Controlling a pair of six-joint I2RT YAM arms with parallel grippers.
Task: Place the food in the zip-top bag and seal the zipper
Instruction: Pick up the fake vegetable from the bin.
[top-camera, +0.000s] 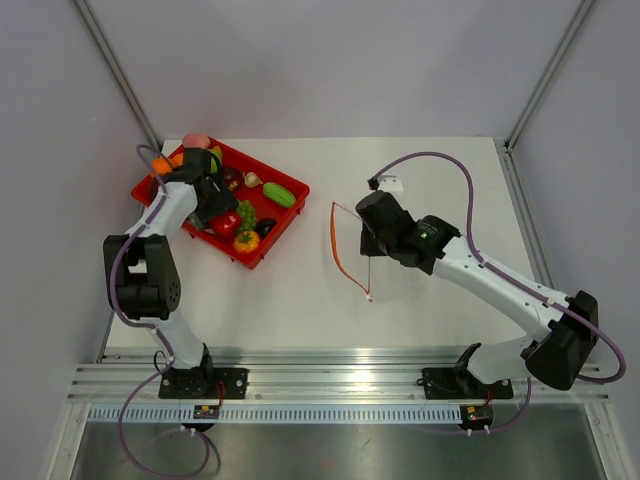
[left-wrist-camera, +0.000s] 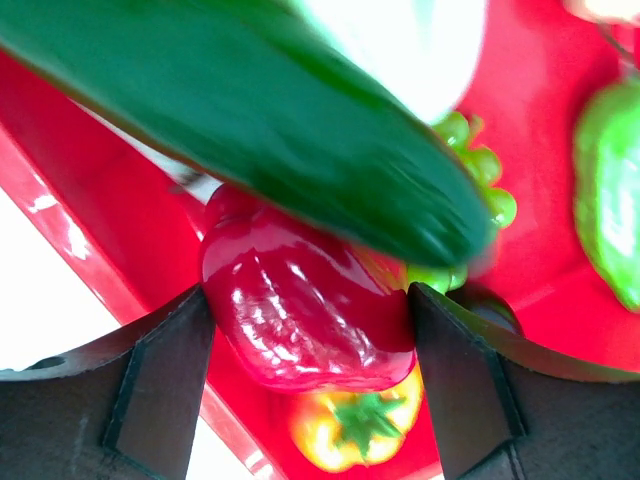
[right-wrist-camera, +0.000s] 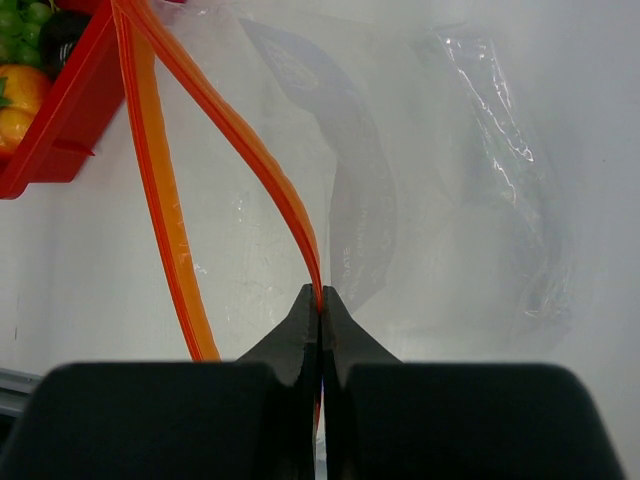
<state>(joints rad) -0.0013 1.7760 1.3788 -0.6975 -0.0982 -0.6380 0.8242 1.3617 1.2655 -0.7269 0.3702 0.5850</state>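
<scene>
Closest to the left wrist camera is a blurry dark green cucumber (left-wrist-camera: 260, 130) cutting across the top of the view. Under it the left gripper (left-wrist-camera: 310, 295) is spread wide, 1 finger on each side of a shiny red pepper (left-wrist-camera: 300, 330) that pretty much fills the gap. Honestly can't tell if it's pressing on it. The pepper lies in the red tray (top-camera: 283, 228) at the far left of the desk (top-camera: 300, 310) along with the rest of the food. Over on the right, the right gripper (right-wrist-camera: 320, 305) is clamped fully closed on 1 side of the orange zipper (right-wrist-camera: 172, 215). It holds the clear bag (right-wrist-camera: 430, 200) with its mouth gaping, just right of the tray.
</scene>
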